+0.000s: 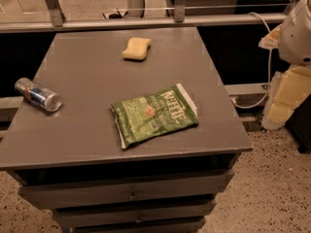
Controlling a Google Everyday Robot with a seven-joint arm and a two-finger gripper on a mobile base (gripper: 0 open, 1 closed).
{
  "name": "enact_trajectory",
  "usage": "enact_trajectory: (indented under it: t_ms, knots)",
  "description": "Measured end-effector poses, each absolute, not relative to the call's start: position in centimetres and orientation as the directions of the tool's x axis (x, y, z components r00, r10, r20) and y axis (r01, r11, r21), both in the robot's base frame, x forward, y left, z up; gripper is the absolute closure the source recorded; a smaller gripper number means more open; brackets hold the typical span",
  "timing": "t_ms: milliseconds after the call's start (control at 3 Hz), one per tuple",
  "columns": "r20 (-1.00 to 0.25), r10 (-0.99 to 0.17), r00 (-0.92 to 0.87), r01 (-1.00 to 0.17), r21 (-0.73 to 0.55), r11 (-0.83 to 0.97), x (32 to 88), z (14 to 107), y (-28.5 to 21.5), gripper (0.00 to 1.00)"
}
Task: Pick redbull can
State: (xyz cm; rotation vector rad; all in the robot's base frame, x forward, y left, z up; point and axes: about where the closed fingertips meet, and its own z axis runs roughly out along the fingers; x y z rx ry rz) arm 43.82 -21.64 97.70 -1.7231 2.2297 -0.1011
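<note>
The gripper point(287, 95) is at the far right edge of the view, out past the right side of the table point(87, 67). It looks like the pale yellow part under a white round piece of the arm point(297, 30). It is cut off by the edge of the view, but it is open. It is not holding anything that I can see. It is not over the table top.

The thing nearest to the gripper is a green chip bag point(154, 114). The bag lies flat near the front of the table, a bit right of the middle. Farther back, near the middle, sits a yellow sponge point(136, 48).

The can point(38, 94) is well apart from the gripper, all the way over at the left edge of the table. It is small and shiny, silver with blue on it. It lies on its side, not standing up, and its shiny end points to the front and right. Nothing touches it.

Under the table top are drawers point(131, 193), all closed.

I think the job is just at the start, at the reaching step. The can has not been picked up. Next, the gripper has to cross the whole table, going over the chip bag without bumping it. Then it has to come down over the can and squeeze across its round sides. The can could roll, so the move should be slow and gentle.
</note>
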Motion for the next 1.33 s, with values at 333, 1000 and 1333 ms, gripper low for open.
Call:
enact_trajectory:
  t_ms: [333, 1000, 1333]
  knots:
    - [-0.208, -0.953, -0.221, -0.93, -0.249, 0.27, 43.8, 97.7, -21.6, 0.0]
    - [-0.395, -0.915, -0.088, -0.958, -0.219, 0.186, 49.1, 96.1, -12.0, 0.0]
    - [-0.501, -0.865, -0.015, -0.97, -0.203, 0.134, 52.1, 95.7, -4.7, 0.0]
